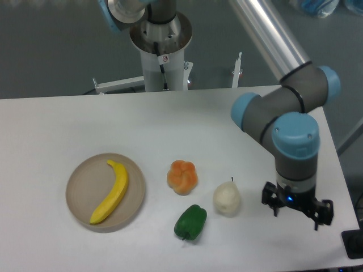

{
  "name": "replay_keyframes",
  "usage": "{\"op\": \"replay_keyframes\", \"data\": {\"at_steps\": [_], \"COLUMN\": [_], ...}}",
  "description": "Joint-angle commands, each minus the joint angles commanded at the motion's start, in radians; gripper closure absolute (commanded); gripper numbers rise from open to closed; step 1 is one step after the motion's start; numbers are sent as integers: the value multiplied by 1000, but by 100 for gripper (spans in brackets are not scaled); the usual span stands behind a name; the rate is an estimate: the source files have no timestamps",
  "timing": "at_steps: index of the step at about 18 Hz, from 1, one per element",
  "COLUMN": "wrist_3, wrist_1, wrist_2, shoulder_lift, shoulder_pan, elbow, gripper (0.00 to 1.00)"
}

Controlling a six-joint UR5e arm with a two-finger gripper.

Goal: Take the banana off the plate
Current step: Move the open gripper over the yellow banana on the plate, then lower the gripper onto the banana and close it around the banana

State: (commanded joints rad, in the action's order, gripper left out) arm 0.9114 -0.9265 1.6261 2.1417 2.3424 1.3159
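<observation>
The yellow banana (112, 192) lies diagonally on the beige plate (79, 187) at the front left of the white table, stem end towards the back. My gripper (296, 217) hangs over the table at the front right, far from the plate, just right of a white pear-like fruit. Its two dark fingers (275, 207) stand apart with nothing between them, so it looks open and empty.
Between the plate and the gripper lie an orange lobed fruit (182, 176), a green pepper (190, 222) and the white pear-like fruit (227, 198). The arm's base column (161, 56) stands behind the table's back edge. The table's right edge is close to the gripper.
</observation>
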Motion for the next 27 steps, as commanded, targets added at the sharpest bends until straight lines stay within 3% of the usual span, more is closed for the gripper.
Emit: {"op": "replay_keyframes", "data": {"at_steps": [2, 5, 8, 12, 15, 19, 23, 25, 27], "wrist_3": [-20, -107, -178, -276, -313, -350, -460, -506, -535], "wrist_1": [0, -20, -20, -15, -8, 1, 80, 132, 140], "wrist_2": [-21, -142, -207, -207, -195, -189, -163, -109, -83], "shoulder_lift": [-51, -178, -238, -285, -304, -319, -284, -229, -184], "shoulder_pan": [0, -6, -28, -100, -175, -221, -304, -368, -405], "elbow": [64, 205, 265, 345, 396, 453, 499, 481, 468], "gripper": [0, 0, 0, 0, 0, 0, 0, 0, 0]}}
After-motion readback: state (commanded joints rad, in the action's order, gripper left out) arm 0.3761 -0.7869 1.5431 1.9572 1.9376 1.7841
